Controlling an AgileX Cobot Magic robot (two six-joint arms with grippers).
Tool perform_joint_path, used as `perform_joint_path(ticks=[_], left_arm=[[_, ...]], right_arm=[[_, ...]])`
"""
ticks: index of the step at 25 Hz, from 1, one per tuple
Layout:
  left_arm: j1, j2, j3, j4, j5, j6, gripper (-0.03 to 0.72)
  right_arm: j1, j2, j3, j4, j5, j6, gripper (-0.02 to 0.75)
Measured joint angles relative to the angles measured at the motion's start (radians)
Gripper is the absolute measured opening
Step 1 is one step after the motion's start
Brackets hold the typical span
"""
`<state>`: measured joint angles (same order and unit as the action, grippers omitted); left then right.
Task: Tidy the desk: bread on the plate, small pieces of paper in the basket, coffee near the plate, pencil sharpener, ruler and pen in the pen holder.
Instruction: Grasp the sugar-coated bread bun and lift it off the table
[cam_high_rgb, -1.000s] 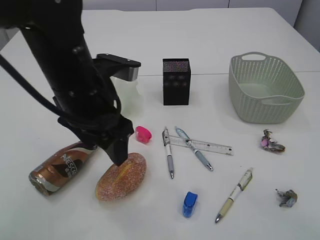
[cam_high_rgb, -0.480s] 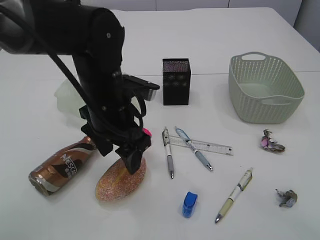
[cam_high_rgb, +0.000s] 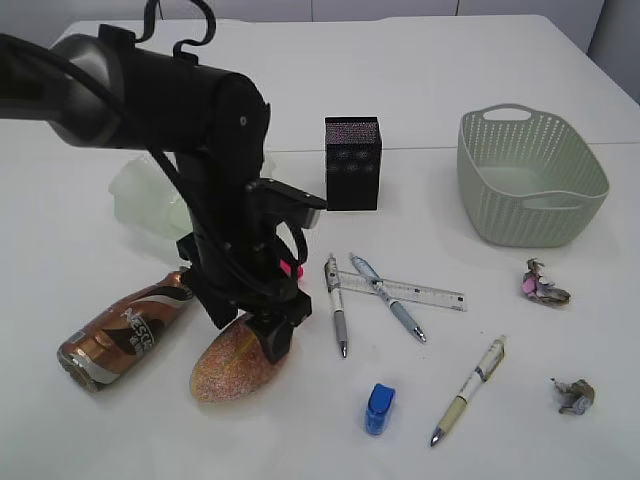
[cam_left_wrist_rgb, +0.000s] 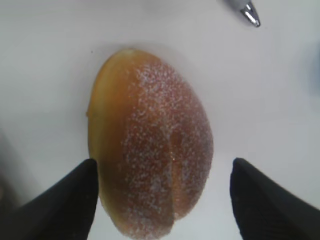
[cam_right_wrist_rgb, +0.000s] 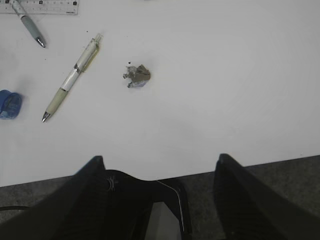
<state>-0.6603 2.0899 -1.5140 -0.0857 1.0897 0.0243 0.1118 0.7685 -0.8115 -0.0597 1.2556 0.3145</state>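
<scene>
The sugared bread lies on the table beside a tipped coffee can. My left gripper hangs low over the bread, open; one finger is at its edge and the other stands apart from it. A pale green plate sits behind the arm. Three pens, a clear ruler, a blue sharpener and a half-hidden pink sharpener lie mid-table. Paper scraps lie right. My right gripper is open and empty over the table's front edge.
The black pen holder stands at the back centre. The green basket stands at the back right. The right wrist view shows a paper scrap, a pen and the blue sharpener.
My left arm has swung right and down, so the open jaws now straddle the bread. The right gripper has not moved.
</scene>
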Motion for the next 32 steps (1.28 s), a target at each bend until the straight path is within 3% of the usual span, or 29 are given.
perform_joint_path(ticks=[11,15,18,20,23,32], left_arm=[[0.000,0.073,-0.021,0.005,-0.017,0.000,0.585],[0.000,0.074,-0.022,0.005,-0.010,0.000,0.463],[0.000,0.076,-0.023,0.005,-0.003,0.000,0.276],[0.000,0.076,-0.023,0.005,-0.001,0.000,0.209],[0.000,0.076,-0.025,0.009,0.013,-0.001,0.173],[0.000,0.019,-0.018,0.035,0.094,-0.049,0.167]], right_arm=[[0.000,0.000,0.000,0.000,0.000,0.000,0.520],[0.000,0.000,0.000,0.000,0.000,0.000,0.520],[0.000,0.000,0.000,0.000,0.000,0.000,0.520],[0.000,0.000,0.000,0.000,0.000,0.000,0.520],[0.000,0.000,0.000,0.000,0.000,0.000,0.520],[0.000,0.000,0.000,-0.012,0.000,0.000,0.520]])
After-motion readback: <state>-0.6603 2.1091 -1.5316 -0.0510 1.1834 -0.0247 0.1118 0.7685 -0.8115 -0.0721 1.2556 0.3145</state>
